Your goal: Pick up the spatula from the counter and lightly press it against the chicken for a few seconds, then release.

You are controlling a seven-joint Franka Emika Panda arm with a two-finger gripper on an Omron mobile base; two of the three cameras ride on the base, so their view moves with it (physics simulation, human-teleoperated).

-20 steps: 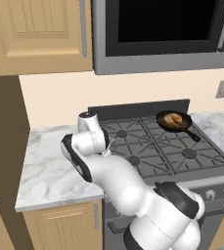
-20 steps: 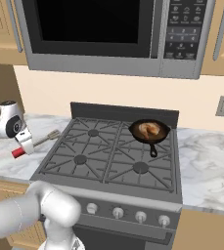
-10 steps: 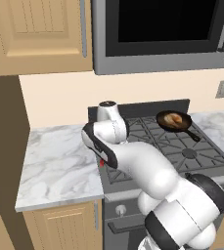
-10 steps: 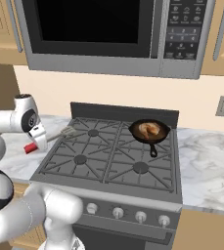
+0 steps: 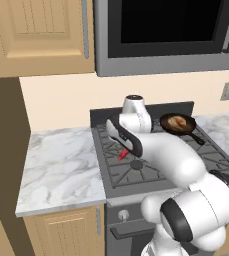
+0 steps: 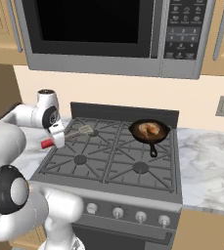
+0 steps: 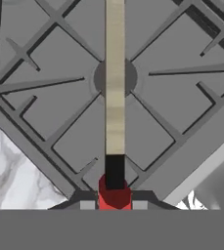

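The spatula (image 7: 115, 97) is gripped at its red handle by the clenched fingers (image 7: 87, 204) and held above the stove's (image 6: 113, 161) left grates. The chicken (image 6: 149, 128) is seen in the pan (image 6: 158, 136) on a rear burner, well apart.

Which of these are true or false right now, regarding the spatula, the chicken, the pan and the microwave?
1. The fingers are shut on the red handle end of the spatula. True.
2. The spatula is pressing on the chicken. False: it hangs over the left side of the stove, apart from the chicken.
3. The pan sits on the rear right burner. True.
4. The microwave door is open. False: it is shut.
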